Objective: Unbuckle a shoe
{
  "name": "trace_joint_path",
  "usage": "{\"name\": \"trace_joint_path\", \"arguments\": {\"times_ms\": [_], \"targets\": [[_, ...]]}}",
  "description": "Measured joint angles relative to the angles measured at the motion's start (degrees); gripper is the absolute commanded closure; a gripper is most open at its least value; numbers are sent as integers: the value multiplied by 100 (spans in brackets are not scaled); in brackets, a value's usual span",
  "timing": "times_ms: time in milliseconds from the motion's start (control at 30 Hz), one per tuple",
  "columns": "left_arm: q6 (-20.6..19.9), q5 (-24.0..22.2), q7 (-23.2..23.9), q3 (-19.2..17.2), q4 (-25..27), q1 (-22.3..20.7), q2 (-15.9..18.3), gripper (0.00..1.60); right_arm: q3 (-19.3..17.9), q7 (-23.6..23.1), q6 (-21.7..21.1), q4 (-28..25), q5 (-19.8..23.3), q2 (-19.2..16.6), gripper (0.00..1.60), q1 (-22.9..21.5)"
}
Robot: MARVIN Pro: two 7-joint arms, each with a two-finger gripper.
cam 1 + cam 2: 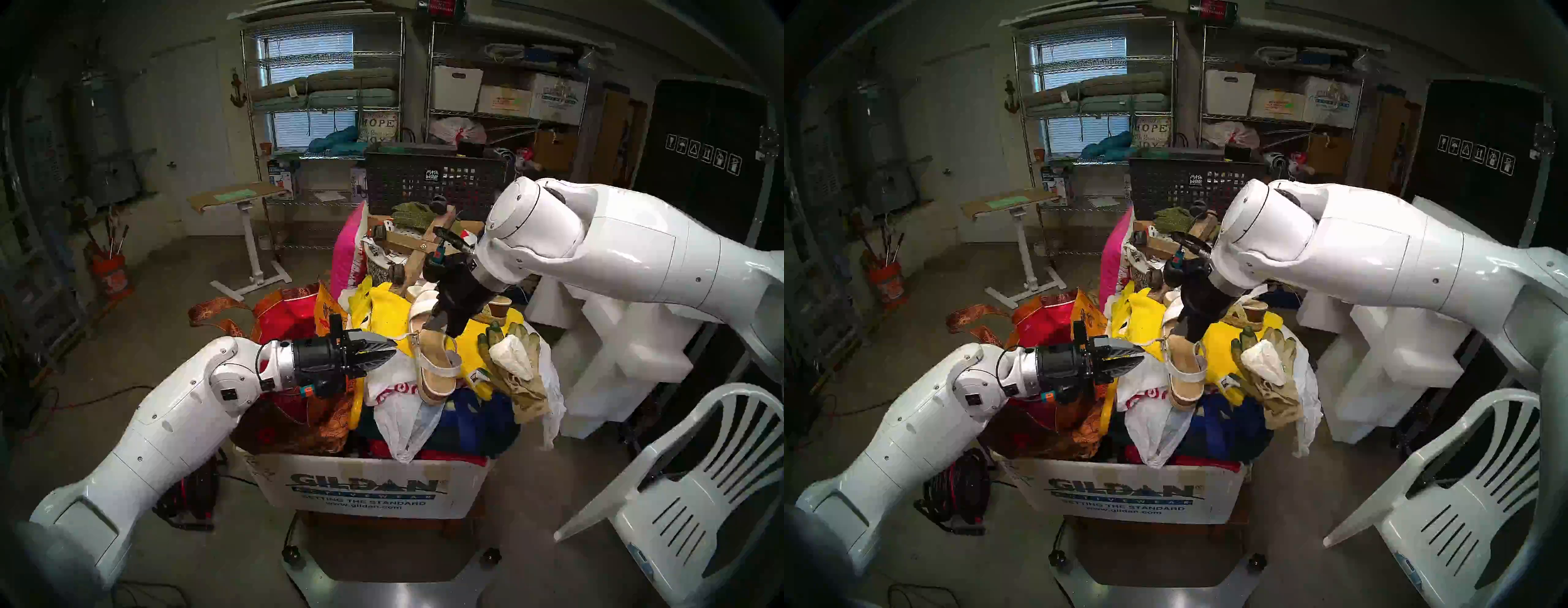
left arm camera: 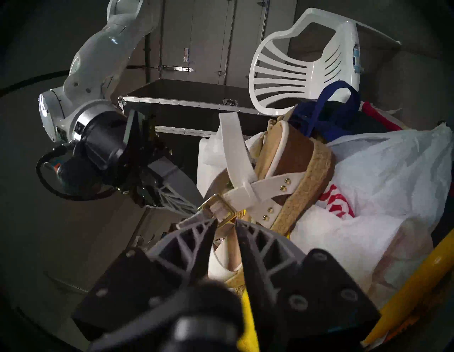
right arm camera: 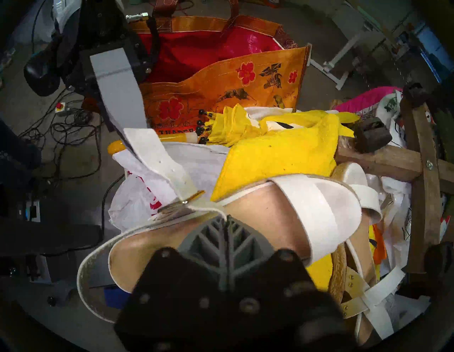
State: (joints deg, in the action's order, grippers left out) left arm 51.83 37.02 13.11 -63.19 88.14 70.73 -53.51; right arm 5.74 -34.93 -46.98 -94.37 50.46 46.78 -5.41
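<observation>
I see daylight coming through the blinds of the back window (image 1: 312, 55), while the room's corners stay dim. Every view bends at its edge into a dark rim. Glare shines on the white arm shells. Both wrist views blur close up, with the near black mounts soft.

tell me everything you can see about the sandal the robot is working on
The sandal has white straps, a tan footbed and a woven jute-and-cork platform sole. It lies tilted atop a white plastic bag in the heaped box. Its gold buckle sits just off the part-open left tool; the right tool is shut on the thin ankle strap.
</observation>
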Motion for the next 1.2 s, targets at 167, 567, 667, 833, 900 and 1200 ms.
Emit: {"name": "trace_joint_path", "arguments": {"times_ms": [167,567,667,833,900,1200], "targets": [[-117,-62,76,5,20,0,-58,87,-12,34,0,-29,49,27,160,8],[-326,27,39,103,-45,-91,-377,91,-16,126,-27,-191,150,13,160,19],[-342,91,30,120,-63,-107,-421,87,-16,140,-49,-207,156,-16,160,13],[-363,202,10,137,-97,-128,-481,80,-16,154,-96,-237,165,-63,160,-2],[-369,245,-11,138,-103,-127,-500,81,-17,156,-108,-245,170,-80,160,-8],[-348,451,-124,134,-129,-103,-554,82,-26,159,-97,-262,185,-131,160,-16]]}}
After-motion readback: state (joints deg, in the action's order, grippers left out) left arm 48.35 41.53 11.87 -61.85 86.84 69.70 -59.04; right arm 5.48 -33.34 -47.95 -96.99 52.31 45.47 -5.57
